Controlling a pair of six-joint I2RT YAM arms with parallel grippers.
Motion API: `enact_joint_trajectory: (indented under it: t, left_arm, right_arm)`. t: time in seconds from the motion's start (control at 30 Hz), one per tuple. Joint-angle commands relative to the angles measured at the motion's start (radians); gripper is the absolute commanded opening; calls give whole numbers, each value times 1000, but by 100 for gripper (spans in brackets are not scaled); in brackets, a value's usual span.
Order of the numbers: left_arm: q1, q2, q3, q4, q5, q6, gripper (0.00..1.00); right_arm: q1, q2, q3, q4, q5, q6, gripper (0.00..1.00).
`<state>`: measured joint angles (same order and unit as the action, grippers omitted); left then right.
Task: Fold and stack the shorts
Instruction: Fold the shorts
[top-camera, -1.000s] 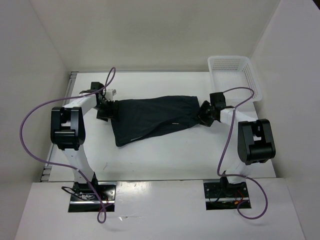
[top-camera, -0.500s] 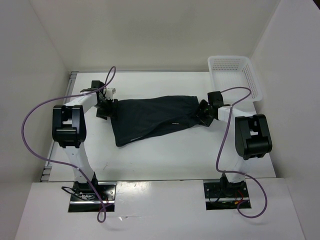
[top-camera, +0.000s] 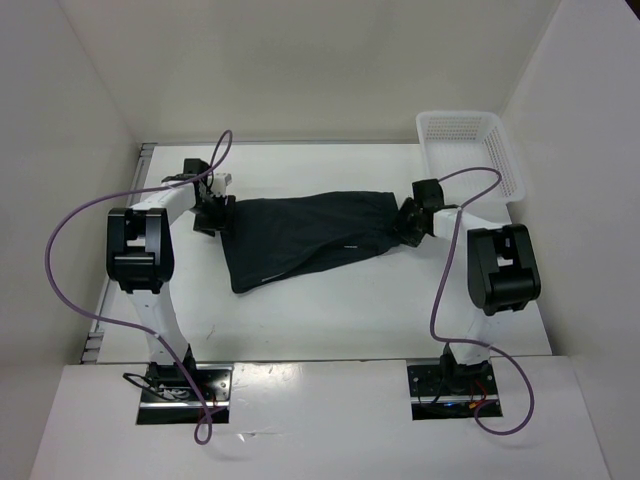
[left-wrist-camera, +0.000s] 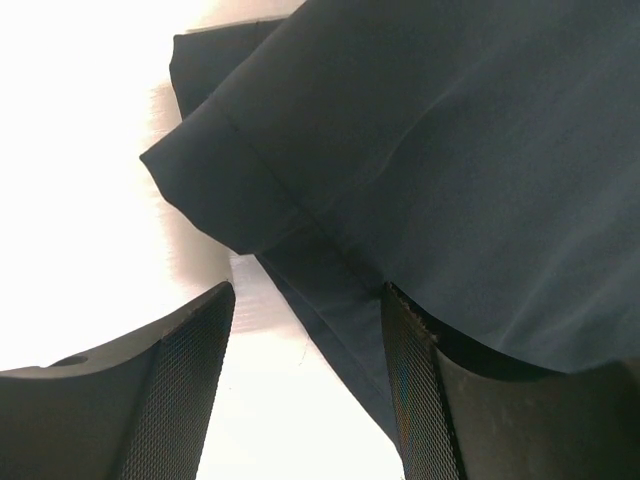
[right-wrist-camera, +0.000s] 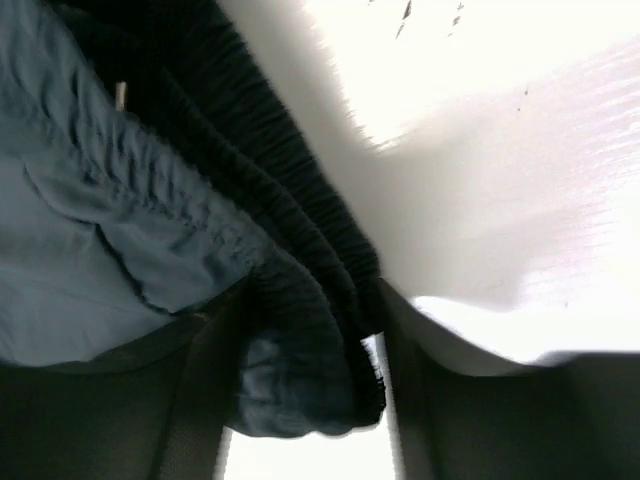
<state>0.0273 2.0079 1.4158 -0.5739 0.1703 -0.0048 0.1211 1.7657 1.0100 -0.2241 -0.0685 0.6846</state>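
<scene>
Shorts (top-camera: 300, 235) spread across table (top-camera: 330, 310) in top view, left gripper (top-camera: 213, 213) at one end, right gripper (top-camera: 408, 222) at other. Left wrist: jaws parted, bare table showing in gap, shorts hem beneath one finger (left-wrist-camera: 425, 400). Right wrist: jaws closing on bunched elastic waistband (right-wrist-camera: 300, 290)

Top camera high, looking down, wrist cameras very near, all share shorts (top-camera: 300, 235)
</scene>
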Motion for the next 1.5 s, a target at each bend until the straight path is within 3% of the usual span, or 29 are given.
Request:
enact_joint_trajectory:
  t: [0.0, 0.07, 0.2, 0.27, 0.4, 0.6, 0.7, 0.87, 1.13, 1.33, 1.47]
  left_arm:
    - [-4, 84, -26, 16, -6, 5, 68]
    - [-4, 84, -26, 16, -6, 5, 68]
    - [-4, 94, -26, 16, 3, 5, 63]
    - [-4, 94, -8, 16, 27, 5, 53]
    - [-29, 94, 23, 6, 78, 5, 33]
    - [-93, 95, 69, 6, 123, 5, 29]
    - [-93, 120, 109, -3, 164, 5, 28]
    - [-124, 153, 192, -41, 233, 5, 28]
    - [-133, 198, 275, -70, 242, 5, 31]
    - [-98, 207, 264, -70, 262, 5, 32]
    - [-89, 207, 264, -70, 262, 5, 40]
  right_arm:
    - [5, 54, 30, 28, 15, -5, 45]
    - [5, 54, 30, 19, 4, -5, 28]
    - [5, 41, 30, 19, -7, -5, 7]
    - [5, 12, 30, 6, -7, -14, 0]
    - [5, -69, 39, -38, 33, -34, 0]
    - [75, -190, 160, -176, 173, -137, 0]
    - [236, -190, 312, -248, 326, -197, 0]
    - [432, -89, 496, -277, 360, -304, 0]
    - [770, 207, 793, -297, 309, -640, 0]
    - [848, 389, 950, -319, 286, -645, 0]
    - [867, 436, 987, -328, 265, -605, 0]
